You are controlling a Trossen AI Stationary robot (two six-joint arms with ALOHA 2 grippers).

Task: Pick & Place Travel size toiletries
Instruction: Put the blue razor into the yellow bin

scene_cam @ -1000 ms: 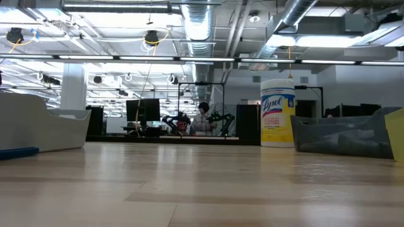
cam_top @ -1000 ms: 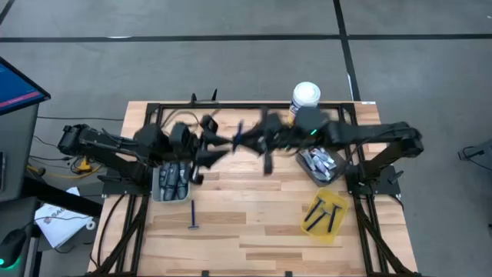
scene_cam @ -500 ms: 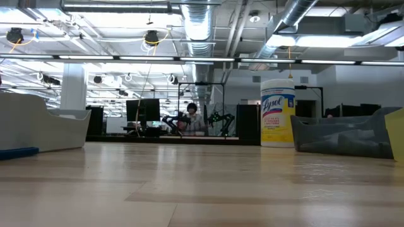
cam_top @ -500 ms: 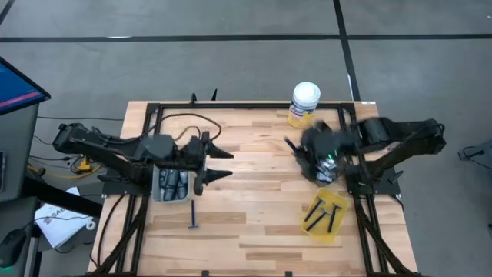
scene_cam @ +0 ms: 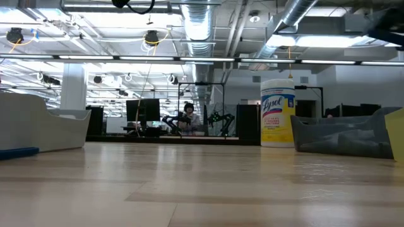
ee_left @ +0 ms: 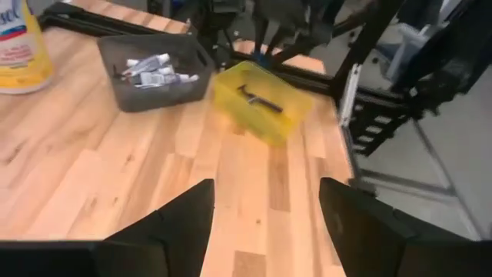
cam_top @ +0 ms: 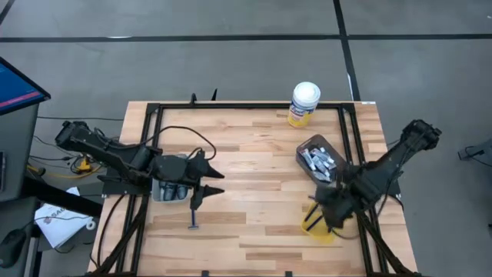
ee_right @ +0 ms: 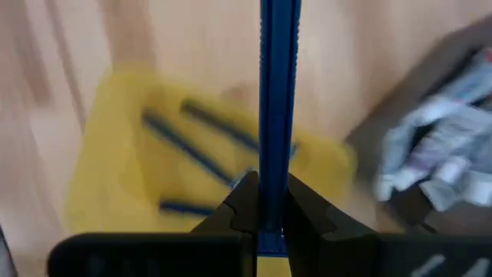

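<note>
Blue razor (ee_right: 277, 92) pinched upright in right tool (ee_right: 265, 201) above yellow bin (ee_right: 138, 165) may bounce out if dropped tilted; left tool (ee_left: 265, 201) spread.

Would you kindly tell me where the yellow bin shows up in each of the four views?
High view: yellow bin lower right, under the right tool.
Low view: far right edge.
Left wrist view: upper middle.
Right wrist view: centre-left.
Shared landmark: grey bin of tubes beside it.

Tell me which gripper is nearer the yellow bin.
Right. The right gripper hangs over the yellow bin, jaws shut on a blue razor. The left gripper sits across the table beside the white bin.
</note>
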